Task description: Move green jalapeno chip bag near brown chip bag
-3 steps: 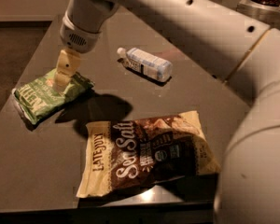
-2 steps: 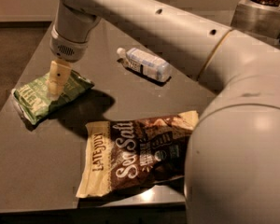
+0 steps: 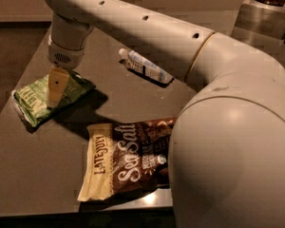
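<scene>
Sweeps up out of a big rounded cream joint point(image 3: 232, 165) in the right foreground, runs leftward across the top of the view as a thick arm point(image 3: 142, 30), then turns down at a stout wrist point(image 3: 66, 42) at upper left. Points down at a slant over the left part of the table point(image 3: 38, 175). Ends in the pale yellow pincer point(image 3: 54, 96), hanging over the middle of the green jalapeno chip bag point(image 3: 31, 101) and overlapping it in this view. Cannot tell how wide or narrow the pincer stands, nor whether it has hold of the bag.

Lying crumpled near the table's left edge, lettering turned sideways: the green jalapeno chip bag, right side in the arm's shadow.

Flat by the table's front edge, to the right of and nearer than the green one: the brown chip bag point(image 3: 128, 158), cream end to the left, right end hidden behind the rounded joint. Apart from the green bag, with bare shadowed table between.

Farther back, on its side, partly behind the arm: a clear bottle point(image 3: 145, 66) with a white label.
</scene>
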Available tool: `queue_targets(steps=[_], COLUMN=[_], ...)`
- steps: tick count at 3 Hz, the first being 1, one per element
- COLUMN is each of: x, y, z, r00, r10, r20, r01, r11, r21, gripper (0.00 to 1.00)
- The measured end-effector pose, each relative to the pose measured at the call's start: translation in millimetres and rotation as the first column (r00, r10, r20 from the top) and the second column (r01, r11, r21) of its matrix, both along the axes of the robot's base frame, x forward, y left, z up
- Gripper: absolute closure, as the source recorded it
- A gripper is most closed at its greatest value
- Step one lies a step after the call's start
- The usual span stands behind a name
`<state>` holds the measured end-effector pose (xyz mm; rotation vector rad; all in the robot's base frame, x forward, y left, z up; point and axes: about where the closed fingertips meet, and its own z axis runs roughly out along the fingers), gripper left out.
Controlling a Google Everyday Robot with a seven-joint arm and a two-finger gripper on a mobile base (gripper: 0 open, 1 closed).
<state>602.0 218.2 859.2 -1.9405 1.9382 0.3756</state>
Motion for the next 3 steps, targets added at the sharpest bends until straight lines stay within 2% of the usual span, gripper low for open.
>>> queue_targets(steps=[1,2,3], x=[-2,-9,-19], y=[-4,-12,-42], z=[1,11,42], r00=[0.9998,0.9994,0.9981], r10=[0.012,0.022,0.03], r20=[-0.013,-0.025,-0.053], r01=[-0.011,-0.021,-0.024], r11=[1.0,0.999,0.994], r21=[0.011,0.048,0.11], gripper=[0.38,0.61,0.92])
